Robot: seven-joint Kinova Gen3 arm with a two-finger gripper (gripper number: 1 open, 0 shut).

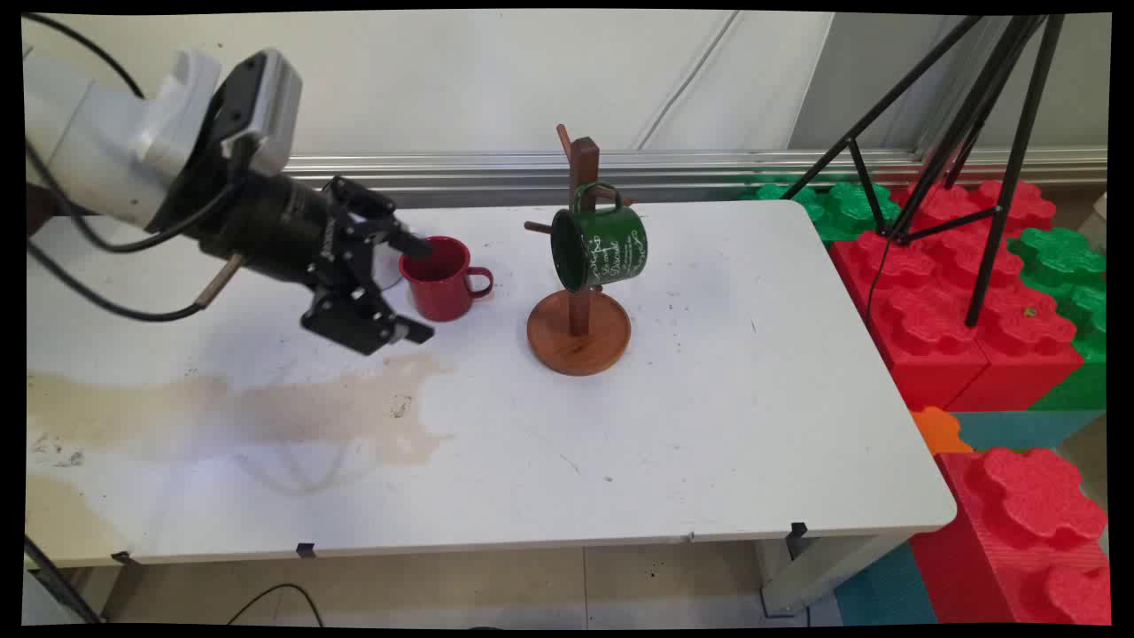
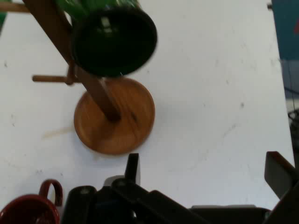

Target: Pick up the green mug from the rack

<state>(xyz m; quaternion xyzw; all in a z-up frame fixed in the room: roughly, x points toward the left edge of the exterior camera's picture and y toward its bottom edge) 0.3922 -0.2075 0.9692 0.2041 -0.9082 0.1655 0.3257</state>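
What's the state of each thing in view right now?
gripper: open, fingers spread, holding nothing, beside the red mug
red mug: upright on the table, handle away from the gripper, looks empty
green mug: hung by its handle on the mug tree, tipped on its side
wooden mug tree: upright on its round base
white table: brownish shadow of the robot arm across its left part
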